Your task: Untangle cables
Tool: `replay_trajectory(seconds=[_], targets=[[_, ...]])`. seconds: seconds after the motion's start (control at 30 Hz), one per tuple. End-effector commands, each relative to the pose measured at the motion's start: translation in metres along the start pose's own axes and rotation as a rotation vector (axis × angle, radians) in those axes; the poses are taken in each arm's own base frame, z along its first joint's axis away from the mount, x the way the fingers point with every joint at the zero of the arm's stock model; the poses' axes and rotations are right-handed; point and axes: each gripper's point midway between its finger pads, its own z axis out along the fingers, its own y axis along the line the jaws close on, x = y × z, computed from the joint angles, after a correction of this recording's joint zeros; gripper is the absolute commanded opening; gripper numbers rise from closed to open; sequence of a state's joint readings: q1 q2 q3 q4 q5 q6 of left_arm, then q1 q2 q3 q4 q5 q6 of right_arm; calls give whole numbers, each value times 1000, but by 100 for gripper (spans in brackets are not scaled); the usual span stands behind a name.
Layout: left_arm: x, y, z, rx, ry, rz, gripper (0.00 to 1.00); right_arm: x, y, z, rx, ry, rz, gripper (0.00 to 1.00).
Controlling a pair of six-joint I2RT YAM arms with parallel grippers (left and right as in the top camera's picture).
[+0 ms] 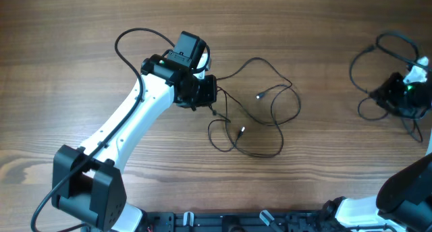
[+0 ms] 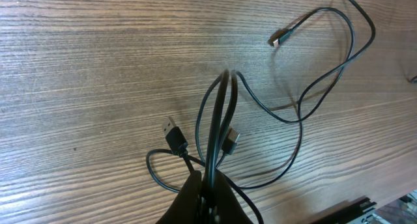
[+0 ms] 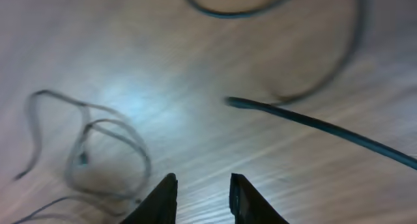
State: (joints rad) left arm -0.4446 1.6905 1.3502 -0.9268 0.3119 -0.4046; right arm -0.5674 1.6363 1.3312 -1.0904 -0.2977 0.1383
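Note:
The cables (image 1: 273, 107) lie in loose black loops at the table's middle, with two silvery plug ends (image 1: 259, 95) showing. My left gripper (image 1: 206, 100) is at their left end, shut on a bunch of strands (image 2: 221, 113) that run up from its fingertips (image 2: 197, 185). Two plugs (image 2: 172, 134) lie beside that bunch. More thin black cord (image 1: 361, 63) loops round my right gripper (image 1: 407, 90) at the far right. In the right wrist view, that gripper (image 3: 203, 182) stands open over bare wood, with a dark cord (image 3: 313, 123) ahead and a blurred loop (image 3: 111, 152) to its left.
The white left arm (image 1: 128, 117) crosses the table's left half from its base (image 1: 88, 185) at the front. The right arm's base (image 1: 405, 191) sits at the front right corner. A black rail (image 1: 236, 222) runs along the front edge.

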Motion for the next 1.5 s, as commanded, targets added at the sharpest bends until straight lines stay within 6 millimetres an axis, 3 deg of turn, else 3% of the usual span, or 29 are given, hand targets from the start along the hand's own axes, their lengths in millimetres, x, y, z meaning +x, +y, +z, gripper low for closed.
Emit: replay_trajectory(seconds=[0.0,0.17,0.37,0.6,0.83,0.9,0.97,1.03,1.13,1.2,1.33,1.47], targets=[[0,0,3,-7,2,9,4,-5,-29,0,161,-22,54,31],[0,0,3,-7,3,8,4,-12,-38,-2,217,-59,79,42],[0,0,3,-7,2,9,4,5,-40,-2,229,10,92,44],[0,0,3,-7,2,9,4,6,-41,0,229,10,97,43],[0,0,3,-7,2,9,4,15,-53,35,227,-4,136,42],[0,0,3,-8,3,8,4,-11,-47,36,187,-106,125,42],[1,0,3,-9,6,7,4,-53,-43,25,157,-280,176,51],[3,2,3,-14,17,3,4,-82,-45,9,125,-412,305,59],[7,4,3,-22,32,-2,4,-106,-36,-11,-23,-504,440,63],[7,3,3,-22,31,-2,4,-111,-27,-17,-94,-511,422,64],[5,3,3,-18,24,1,4,-106,-29,-14,-66,-493,360,68],[5,3,3,-19,25,0,4,-95,-62,-12,122,-494,402,70]])
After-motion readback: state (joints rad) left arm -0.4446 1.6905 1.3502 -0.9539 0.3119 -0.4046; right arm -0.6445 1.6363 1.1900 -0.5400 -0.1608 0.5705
